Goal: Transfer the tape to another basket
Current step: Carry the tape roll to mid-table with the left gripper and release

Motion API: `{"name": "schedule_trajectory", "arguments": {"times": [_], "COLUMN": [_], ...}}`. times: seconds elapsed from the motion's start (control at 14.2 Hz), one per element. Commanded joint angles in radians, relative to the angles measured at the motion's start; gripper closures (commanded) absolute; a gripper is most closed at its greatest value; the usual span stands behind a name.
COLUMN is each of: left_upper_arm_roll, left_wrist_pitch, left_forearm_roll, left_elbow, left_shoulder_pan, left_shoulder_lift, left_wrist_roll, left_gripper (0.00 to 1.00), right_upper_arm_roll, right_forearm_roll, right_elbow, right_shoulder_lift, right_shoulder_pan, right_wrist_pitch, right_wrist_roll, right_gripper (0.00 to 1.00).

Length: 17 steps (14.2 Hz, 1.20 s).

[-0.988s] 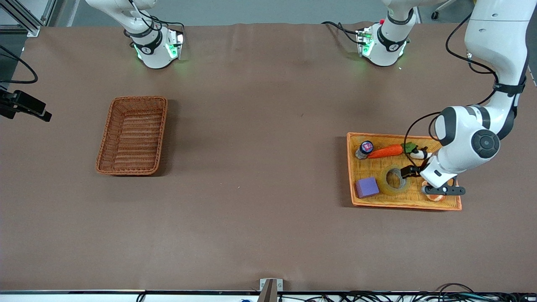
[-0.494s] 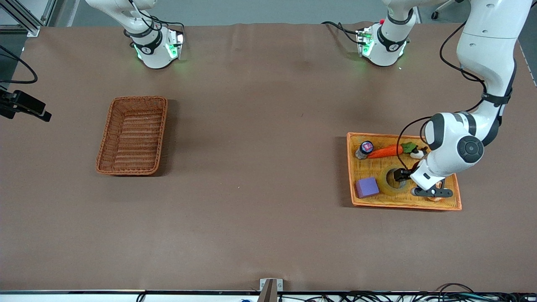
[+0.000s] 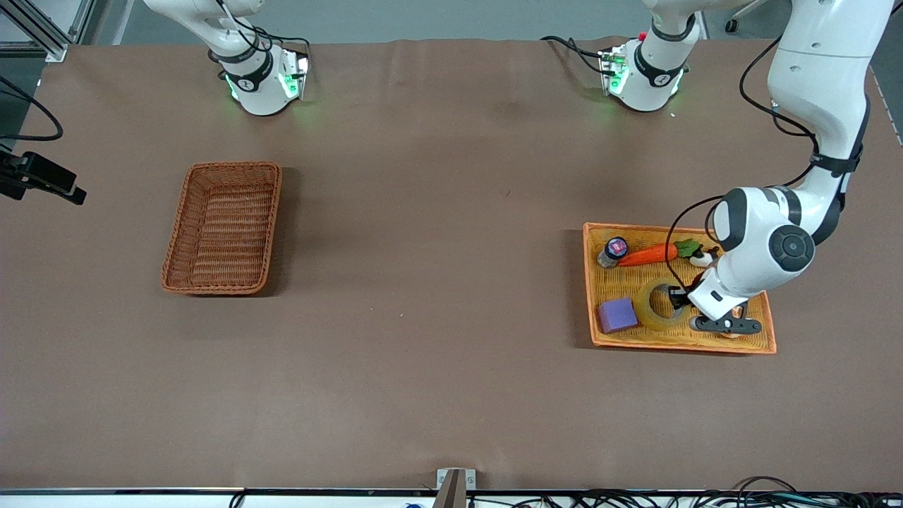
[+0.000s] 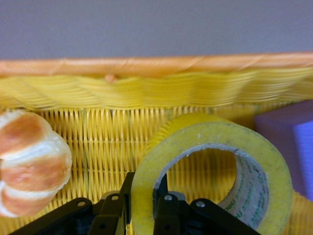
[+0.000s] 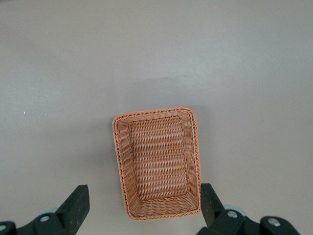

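Observation:
The tape, a yellowish ring with a grey core, lies in the orange-yellow woven tray at the left arm's end of the table. My left gripper is down in the tray and shut on the tape's wall. In the left wrist view one finger is inside the tape and one outside, with the left gripper pinching the wall. The reddish-brown wicker basket stands empty at the right arm's end. My right gripper waits open high over the basket; its fingers show at the left edge of the front view.
In the tray beside the tape lie a purple cube, a toy carrot, a small bottle and a croissant. The tray's raised rim runs close past the tape.
My left gripper has moved a little toward the right arm's end and lowered onto the tape, one finger entering the ring. The right arm, basket and tape have not moved.

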Motion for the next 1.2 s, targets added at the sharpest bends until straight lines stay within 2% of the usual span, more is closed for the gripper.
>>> {"name": "schedule_trajectory", "arguments": {"times": [0.0, 0.21, 0.49, 0.85, 1.13], "left_upper_arm_roll": [-0.056, -0.139, -0.273, -0.274, -0.27], "left_wrist_pitch": [-0.202, -0.385, -0.401, -0.398, -0.375], "left_forearm_roll": [0.014, 0.014, 0.017, 0.045, 0.163], "left_elbow": [0.068, 0.158, 0.206, 0.41, 0.566], "left_shoulder_pan": [0.002, 0.001, -0.024, -0.304, -0.504], "left_shoulder_lift": [-0.098, -0.124, -0.1, 0.105, 0.274], "left_wrist_roll": [-0.005, -0.093, -0.368, -0.782, -1.057], "left_gripper": [1.0, 1.0, 1.0, 1.0, 0.99], "right_upper_arm_roll": [0.003, 0.003, 0.003, 0.003, 0.001], "right_forearm_roll": [0.024, 0.024, 0.024, 0.024, 0.024], "right_elbow": [-0.018, -0.018, -0.018, -0.018, -0.018], "right_shoulder_lift": [-0.02, -0.02, -0.02, -0.02, -0.02], "right_shoulder_pan": [-0.011, -0.011, -0.011, -0.011, -0.011], "right_wrist_pitch": [0.006, 0.008, 0.008, 0.008, 0.006], "right_wrist_roll": [-0.015, -0.015, -0.015, -0.015, -0.015], "right_gripper": [0.0, 0.0, 0.0, 0.0, 0.0]}}
